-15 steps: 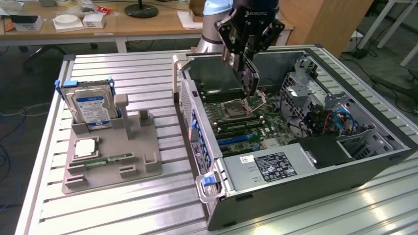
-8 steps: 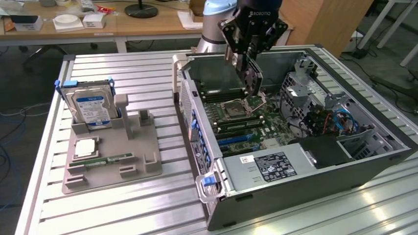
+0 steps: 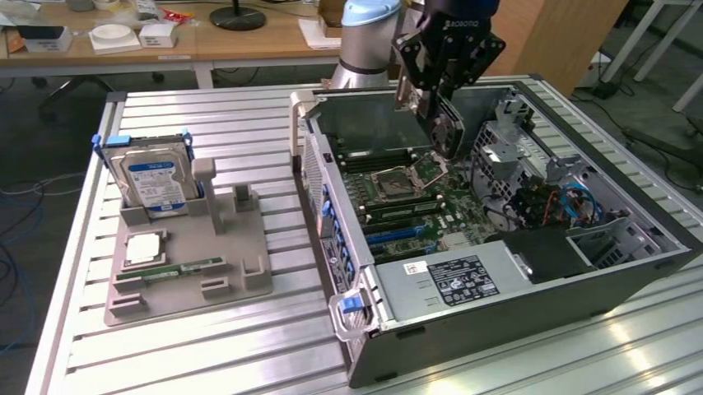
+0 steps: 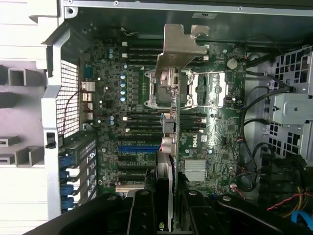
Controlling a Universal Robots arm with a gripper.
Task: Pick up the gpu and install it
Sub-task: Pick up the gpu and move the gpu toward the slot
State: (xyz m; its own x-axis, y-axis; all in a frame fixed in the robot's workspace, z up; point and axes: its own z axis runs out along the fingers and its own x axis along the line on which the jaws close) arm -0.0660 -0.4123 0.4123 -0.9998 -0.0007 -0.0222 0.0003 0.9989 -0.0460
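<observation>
The pick-up half of the task is done. The gripper (image 3: 435, 97) is closed narrow on the gpu (image 3: 449, 132), and its 2 fingers (image 4: 142, 213) clamp the flat faces of the card. The gpu hangs on edge below the gripper, inside the outline of the open computer case (image 3: 363, 271) and above the motherboard (image 3: 434, 206). It sits roughly over the CPU socket (image 3: 398, 181).

In the wrist view the gpu (image 4: 167, 161) is seen edge-on. It runs away from the gripper (image 4: 165, 213), with its silvery bracket (image 4: 180, 46) at the far end, over the socket area.

The install half is not done. As far as the pictures show, the card is seated in no slot and looks clear of the board. The expansion slots, including 1 blue slot (image 4: 139, 147), lie to one side of the card's edge, nearer the gripper than the bracket. The card appears not yet lined up over them, and the bracket is not against the case's rear wall.

On the bench (image 3: 197, 115), at the exterior view's left, a grey fixture (image 3: 236, 263) holds a hard drive (image 3: 154, 181) upright and a green RAM stick (image 3: 181, 269) lying flat. Both sit well apart from the gripper.
</observation>
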